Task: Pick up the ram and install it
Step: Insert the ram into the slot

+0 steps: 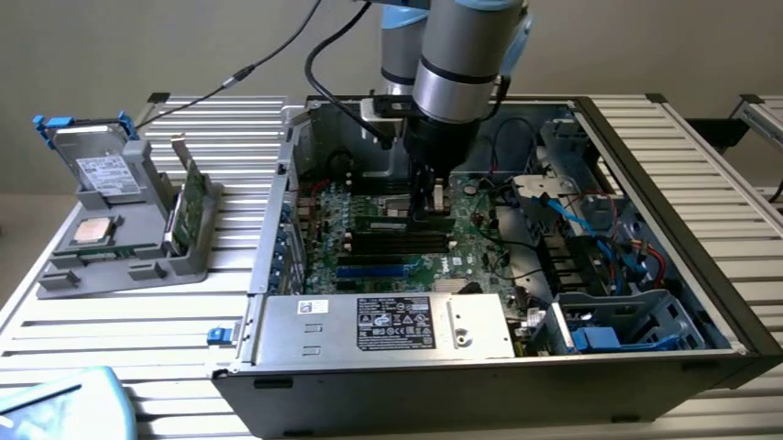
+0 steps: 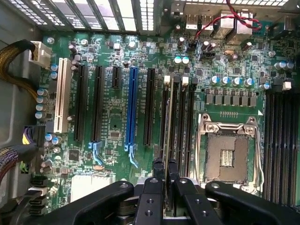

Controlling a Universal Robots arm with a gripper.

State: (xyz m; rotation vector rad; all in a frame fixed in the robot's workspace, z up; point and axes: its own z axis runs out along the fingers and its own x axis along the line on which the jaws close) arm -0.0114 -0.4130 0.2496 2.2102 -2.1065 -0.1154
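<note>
Pincer (image 2: pixel 165 165): I read it as clenched on the ram, the two black fingertips nipped onto its near end.
Ram (image 2: pixel 168 117): in the wrist view I see it edge-on, a thin strip running away from the fingertips along the bank of memory slots (image 2: pixel 180 122).
Slot fit: the ram lies in line with one of the black slots. I cannot tell whether its lower edge has entered the slot or hangs just above it.
Latches: white latches (image 2: pixel 185 80) sit at the far ends of the slots. I cannot make out how they stand.
Neighbours: the open processor socket (image 2: pixel 228 157) is just beside the slot bank, with the long expansion slots on the other side.
Wider scene: in the exterior view the pincer (image 1: pixel 428 206) is down inside the open case (image 1: pixel 648 156), over the motherboard (image 1: pixel 367 247).
Tray (image 1: pixel 123 247): it stands well apart, outside the case at the exterior view's left.
Step in hand: by my judgement the pick is done and I am at the install, ram over its slot.
What seating calls for: a straight, square press along the slot line, without tilt. A skewed stick could jam or stress the board.
</note>
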